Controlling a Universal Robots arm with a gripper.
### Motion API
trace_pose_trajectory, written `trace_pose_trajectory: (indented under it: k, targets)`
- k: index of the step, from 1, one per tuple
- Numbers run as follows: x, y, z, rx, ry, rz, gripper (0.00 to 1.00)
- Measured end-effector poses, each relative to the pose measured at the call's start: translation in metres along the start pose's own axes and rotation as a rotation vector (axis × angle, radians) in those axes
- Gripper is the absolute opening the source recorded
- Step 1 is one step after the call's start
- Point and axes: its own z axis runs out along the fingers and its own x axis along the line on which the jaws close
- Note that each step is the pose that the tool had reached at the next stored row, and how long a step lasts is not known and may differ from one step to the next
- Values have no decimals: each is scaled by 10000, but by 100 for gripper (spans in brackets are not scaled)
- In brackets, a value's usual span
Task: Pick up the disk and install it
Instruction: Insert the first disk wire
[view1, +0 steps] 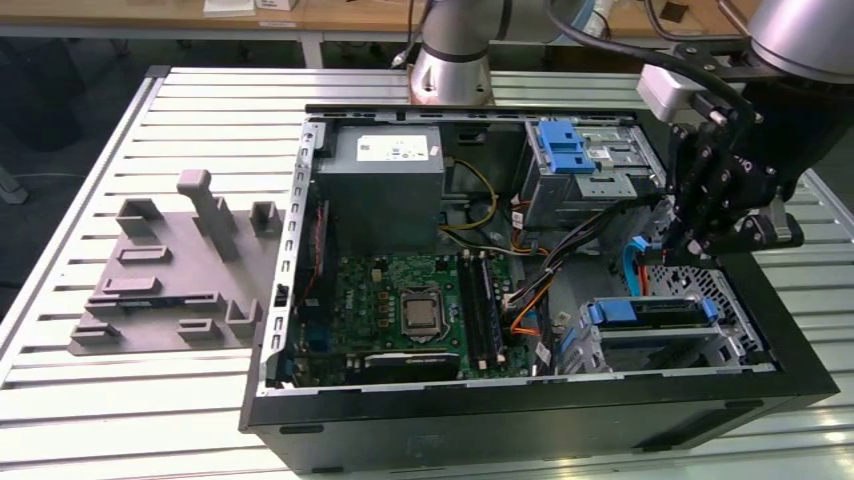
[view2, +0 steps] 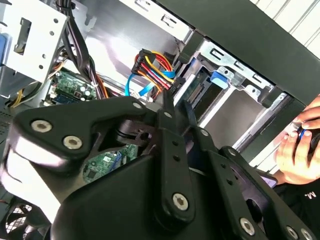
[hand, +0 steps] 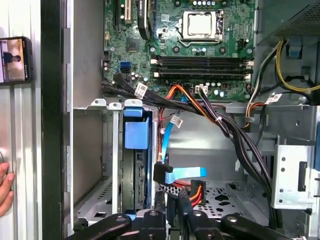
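The disk (view1: 645, 312) stands on edge in the grey drive cage (view1: 727, 345) at the corner of the open computer case nearest the exterior view's right. Only its blue carrier handle and upper edge show. In the first wrist view the blue handle (hand: 136, 132) sits over the dark disk body (hand: 134, 172) inside the slot. My gripper (view1: 705, 243) hangs just above and behind that cage, beside the disk and not touching it. Its fingertips (hand: 174, 207) are slightly open, pointing at the blue and red-orange cable plugs (hand: 182, 175). The second wrist view shows the gripper (view2: 176, 106) over the same plugs.
The case holds a motherboard (view1: 400, 300), a grey power supply box (view1: 387, 185), a second cage with a blue latch (view1: 574, 150) and cable bundles (hand: 220, 120). A grey fixture (view1: 167, 270) lies on the slatted table. A person's hand (hand: 5, 190) and a phone (hand: 15, 60) are outside the case wall.
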Motion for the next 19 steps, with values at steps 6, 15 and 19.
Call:
trace_pose_trajectory:
  k: [6,15,19]
  targets:
    - [-38,1,41,0,68,-2,25]
    - [-42,-13,89,-21,108,-5,23]
    - [-40,-43,106,-235,60,-14,16]
